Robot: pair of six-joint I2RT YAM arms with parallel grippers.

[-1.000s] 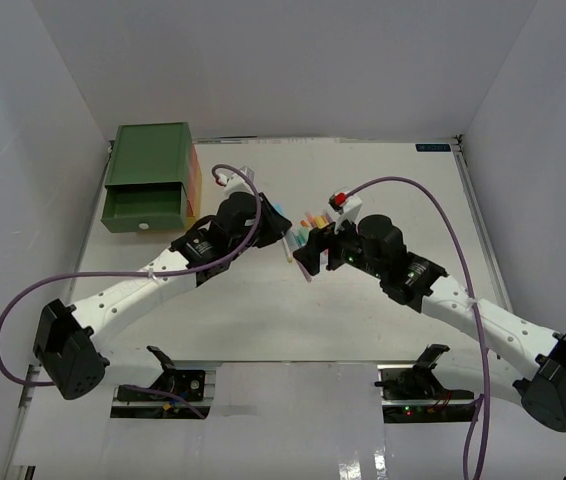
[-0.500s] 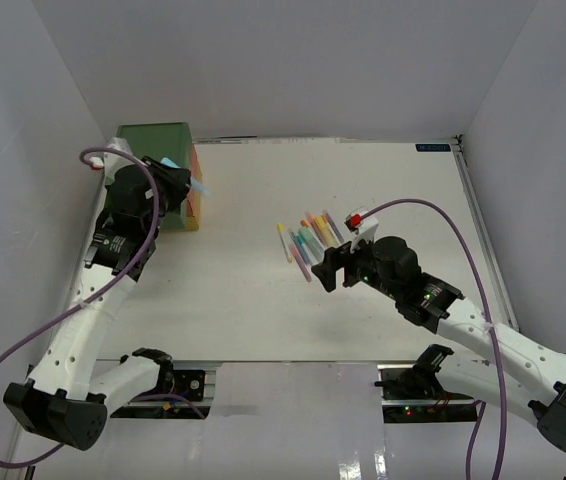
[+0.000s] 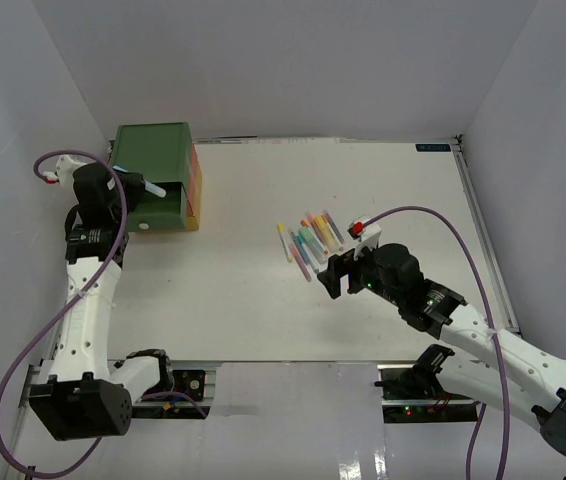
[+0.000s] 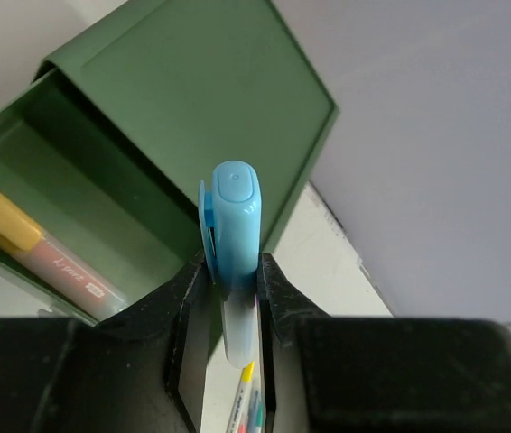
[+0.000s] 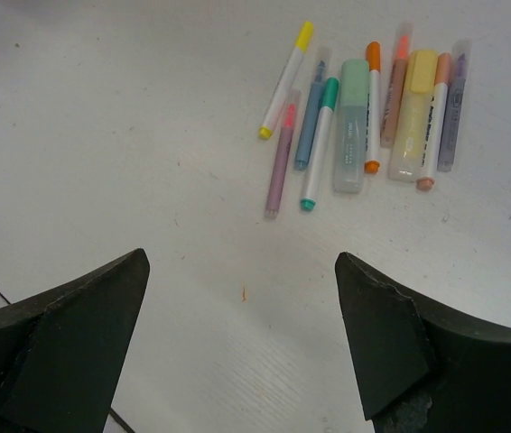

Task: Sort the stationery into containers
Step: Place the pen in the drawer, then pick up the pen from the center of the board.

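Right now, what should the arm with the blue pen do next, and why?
Probably open the left gripper to let the blue pen drop into the open green drawer. The pen is clamped, the drawer is pulled out with one marker inside, and the pen is over its opening.

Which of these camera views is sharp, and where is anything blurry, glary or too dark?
Top view: even soft light on the table, reflections at the picture's bottom edge. Left wrist view: blue pen and green drawer crisp, left gripper nearly black. Right wrist view: pens sharp, right gripper dark and soft-edged.
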